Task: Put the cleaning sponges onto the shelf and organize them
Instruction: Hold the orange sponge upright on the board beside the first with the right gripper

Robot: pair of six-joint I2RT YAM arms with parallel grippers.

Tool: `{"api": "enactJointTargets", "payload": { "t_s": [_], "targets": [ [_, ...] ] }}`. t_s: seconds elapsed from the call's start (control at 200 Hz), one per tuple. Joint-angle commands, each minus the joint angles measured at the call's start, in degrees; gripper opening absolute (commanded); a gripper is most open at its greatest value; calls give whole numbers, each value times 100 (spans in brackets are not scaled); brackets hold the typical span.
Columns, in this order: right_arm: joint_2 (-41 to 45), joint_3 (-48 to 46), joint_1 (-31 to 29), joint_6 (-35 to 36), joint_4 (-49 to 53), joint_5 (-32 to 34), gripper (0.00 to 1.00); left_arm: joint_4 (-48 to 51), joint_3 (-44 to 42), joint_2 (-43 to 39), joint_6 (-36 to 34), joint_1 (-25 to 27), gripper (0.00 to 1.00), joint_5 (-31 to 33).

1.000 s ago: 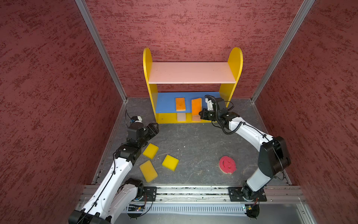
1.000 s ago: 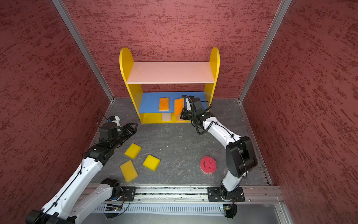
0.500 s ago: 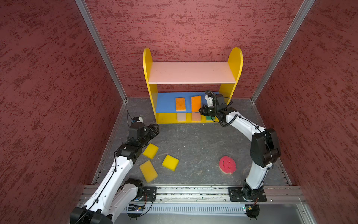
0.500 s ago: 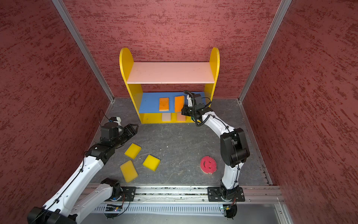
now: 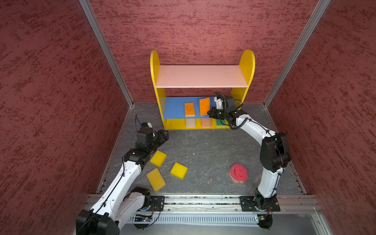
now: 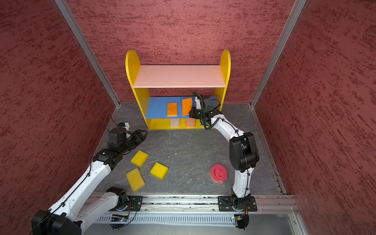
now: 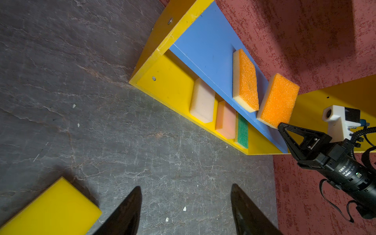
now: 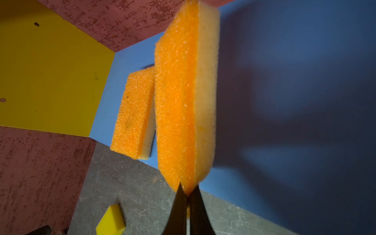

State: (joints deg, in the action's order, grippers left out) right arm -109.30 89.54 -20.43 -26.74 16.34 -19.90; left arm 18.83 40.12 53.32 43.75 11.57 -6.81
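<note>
My right gripper (image 5: pixel 209 113) (image 8: pixel 188 188) is shut on a corner of an orange sponge (image 5: pixel 204 106) (image 8: pixel 179 101), holding it tilted on edge over the blue middle board of the shelf (image 5: pixel 202 78). A second orange sponge (image 5: pixel 189 109) lies flat on that board. Cream (image 5: pixel 190 122), peach (image 5: pixel 206 122) and green (image 5: pixel 219 122) sponges sit on the bottom board. Three yellow sponges (image 5: pixel 158 158) (image 5: pixel 179 170) (image 5: pixel 155 179) and the pink smiley sponge (image 5: pixel 239 173) lie on the floor. My left gripper (image 5: pixel 164 134) (image 7: pixel 186 187) hangs open and empty above the floor, near the shelf's left front.
Red textured walls (image 5: pixel 50 101) close in the left, right and back. A metal rail (image 5: pixel 203 200) runs along the front edge. The shelf's pink top board holds nothing. The grey floor (image 5: pixel 207 150) between the yellow sponges and the pink one is bare.
The right gripper has carried the orange sponge a little deeper over the blue board, and its elbow has swung left. The left arm has barely shifted.
</note>
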Motion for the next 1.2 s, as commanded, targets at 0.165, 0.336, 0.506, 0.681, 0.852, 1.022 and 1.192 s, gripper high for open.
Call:
{"api": "enactJointTargets", "payload": {
  "t_s": [0.165,0.336,0.506,0.681,0.852,1.022,1.192],
  "targets": [
    [-158,144,49,-30,142,43,12,-134,-57,5,18,-24,69,-64],
    [-167,146,69,-42,152,164,21,-110,-66,-19,20,-22,69,-59],
    [-176,195,126,-16,193,264,30,-99,-100,-64,29,-17,70,-49],
    [-118,248,162,81,283,433,36,-86,-82,-53,51,-8,70,-49],
    [-149,327,188,94,270,479,39,-125,-87,-28,80,11,70,-49],
    [-285,445,192,55,164,332,37,-121,-105,-19,106,47,70,-14],
    [-449,572,191,38,159,329,27,-124,-102,-14,103,49,70,12]
  ]
}}
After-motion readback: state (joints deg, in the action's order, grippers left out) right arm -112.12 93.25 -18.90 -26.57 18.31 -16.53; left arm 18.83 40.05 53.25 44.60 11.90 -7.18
